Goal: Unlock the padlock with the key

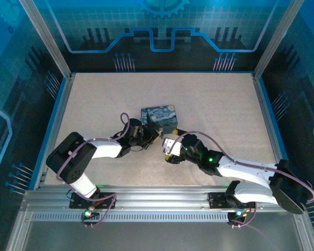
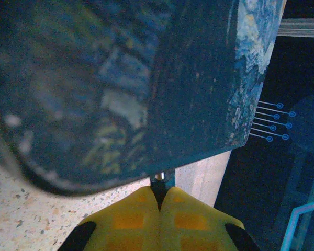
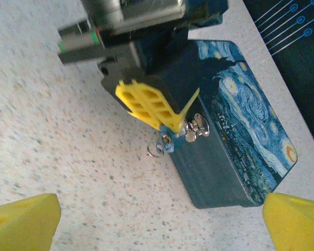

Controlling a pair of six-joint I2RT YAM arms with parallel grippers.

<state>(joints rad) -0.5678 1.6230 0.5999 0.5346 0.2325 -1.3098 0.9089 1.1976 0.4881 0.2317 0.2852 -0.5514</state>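
Looking down, top camera: both arms reach in over the speckled table (image 1: pixel 209 104) and meet at the near side of the starry blue tin (image 1: pixel 159 117).
Top camera, left side: the left gripper (image 1: pixel 152 137) sits right up against the tin's near edge; its jaws are way too small to read from up here.
Top camera, right side: the right gripper (image 1: pixel 168 149) is just beside the left one and a bit nearer the bases, not touching the tin.
Top camera, small stuff: honestly can't pick out the lock or its opener here.
Left wrist camera, hand: the yellow fingers (image 2: pixel 131 219) are pressed flat together, pinching a slim dark piece with a silvery tip, which looks like the padlock (image 2: pixel 159 183).
Left wrist camera, surroundings: the tin (image 2: pixel 120 89) looms blurry right over that tip, with table (image 2: pixel 21 219) below.
Right wrist camera, own hand: the right gripper (image 3: pixel 157 222) is spread wide, its yellow fingertips (image 3: pixel 21 219) sitting in opposite bottom corners with nothing between them.
Right wrist camera, latch: the tiny silvery latch sits on the tin's (image 3: pixel 240 130) side wall, right at the left gripper (image 3: pixel 175 124) tips.
Right wrist camera, padlock: the bluish padlock (image 3: pixel 167 142) sits at those closed tips, beside the latch.
Right wrist camera, extra: a thin wire ring (image 3: pixel 154 151) dangles next to the padlock, low by the table.
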